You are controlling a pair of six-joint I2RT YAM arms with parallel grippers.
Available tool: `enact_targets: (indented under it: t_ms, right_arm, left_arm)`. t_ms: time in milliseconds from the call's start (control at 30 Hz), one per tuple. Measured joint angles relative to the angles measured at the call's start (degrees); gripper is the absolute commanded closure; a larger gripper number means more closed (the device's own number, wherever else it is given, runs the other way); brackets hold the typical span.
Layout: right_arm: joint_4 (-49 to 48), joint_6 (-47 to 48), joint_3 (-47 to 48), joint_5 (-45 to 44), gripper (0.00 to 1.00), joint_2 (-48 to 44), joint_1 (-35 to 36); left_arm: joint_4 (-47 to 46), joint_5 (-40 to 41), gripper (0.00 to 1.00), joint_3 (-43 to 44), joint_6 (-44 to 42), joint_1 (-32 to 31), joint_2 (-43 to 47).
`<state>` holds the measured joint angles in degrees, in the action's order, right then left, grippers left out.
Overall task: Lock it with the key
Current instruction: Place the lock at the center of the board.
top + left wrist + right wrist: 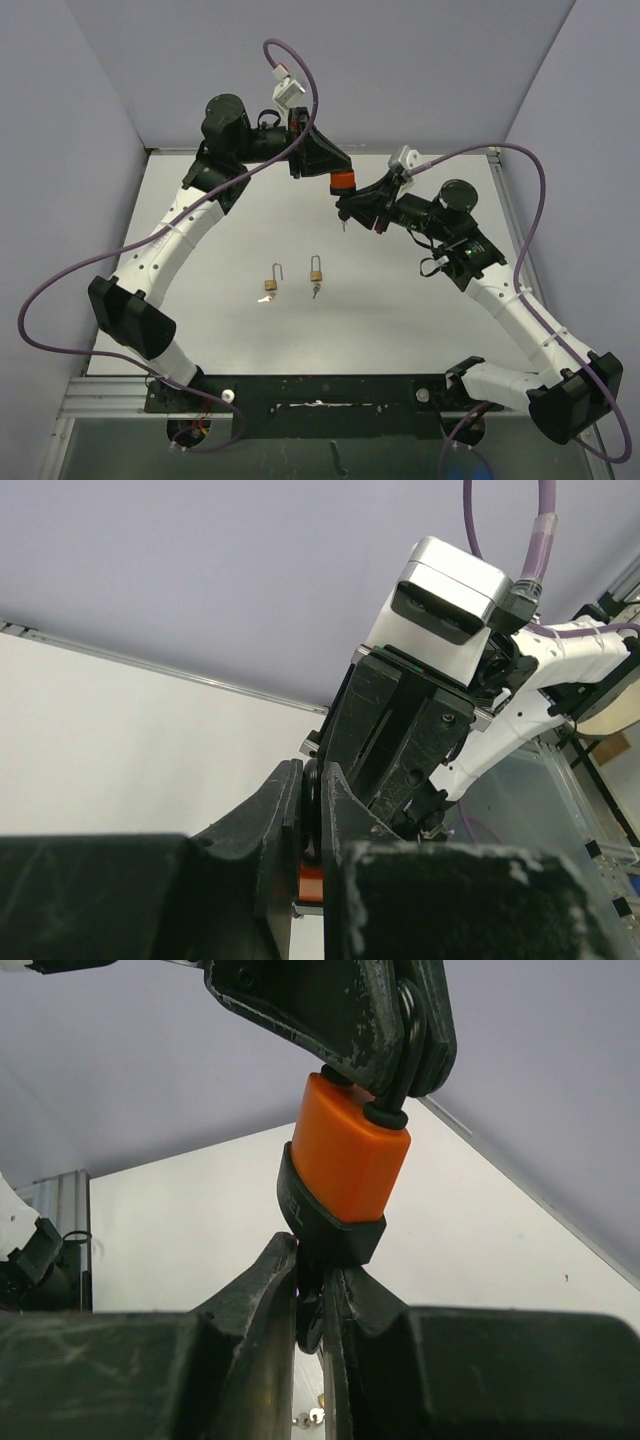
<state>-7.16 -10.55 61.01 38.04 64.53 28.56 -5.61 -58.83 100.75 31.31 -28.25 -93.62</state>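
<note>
Now the left gripper (380, 1070) is clenched on the metal loop (385, 1115) at the top of the lock (348, 1165). It holds the lock up in the air. The right gripper (312, 1280) sits right under the lock. It is pinched tight on the key (309, 1322). The key points up into the black bottom of the lock and looks like it is in the hole, but how deep it goes is hidden.

Some things could go wrong from here. The key is thin and only its flat end is pinched, so I think it could slip in the fingers when it gets turned. The lock hangs by its loop alone, so a hard twist could spin the whole lock and the key would not turn inside it. If the two arms do not line up, the key could bend or pop out of the hole. If the top grip lets go, the lock would fall to the table (420, 330) far below it.

The lock is small. Its body is bright orange with round corners, and a black cap covers its bottom. The loop is dark metal with black rings where it goes into the orange part. I cannot tell if the loop is clicked in.

Well below the lock, two brass locks (316, 272) lie on the table.
</note>
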Motion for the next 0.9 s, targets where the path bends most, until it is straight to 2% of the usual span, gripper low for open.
enact_targets:
  t_ms: [367, 633, 667, 800, 900]
  right_arm:
    - [-4.59, 0.74, -5.7, -0.04, 1.0, -0.31, 0.55]
    - [-1.66, 5.57, -4.63, 1.07, 1.0, -1.64, 1.95]
    - [-0.13, 6.03, -4.76, 1.64, 1.0, -1.92, 2.05]
    - [19.06, 8.26, -10.45, 9.57, 1.0, -2.25, 3.89]
    - [29.22, 8.66, -13.29, 10.8, 1.0, 1.14, 4.52]
  left_arm:
    - [2.47, 1.73, 1.0, -4.37, -1.84, 1.14, 1.86]
    - [2.86, 2.19, 1.0, -7.37, -2.05, 4.68, 7.37]
    - [2.43, 3.39, 1.0, -7.52, -2.19, 5.27, 8.13]
    - [-9.49, 18.99, 1.0, -6.05, -3.52, 12.28, 10.71]
    - [-15.69, 25.81, 1.0, -4.44, -3.63, 15.76, 12.92]
